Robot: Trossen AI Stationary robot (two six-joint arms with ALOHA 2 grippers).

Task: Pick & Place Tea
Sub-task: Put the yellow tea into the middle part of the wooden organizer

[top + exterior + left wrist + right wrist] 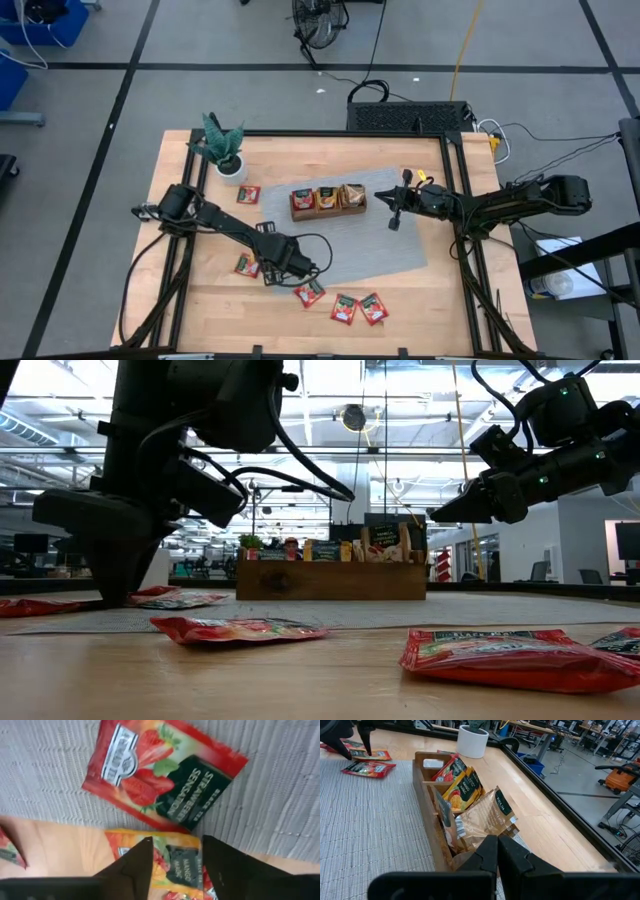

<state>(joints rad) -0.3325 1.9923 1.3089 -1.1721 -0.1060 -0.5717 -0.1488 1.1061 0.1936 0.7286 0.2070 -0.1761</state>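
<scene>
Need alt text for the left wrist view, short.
The left gripper hangs open, its two dark fingers straddling an orange-yellow mango tea sachet on the bare wooden table. Beyond it a red strawberry tea sachet lies flat on the grey woven mat.

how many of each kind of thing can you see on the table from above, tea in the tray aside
loose tea sachets: 6
wooden tray: 1
potted plant: 1
grey mat: 1
total: 9
</scene>
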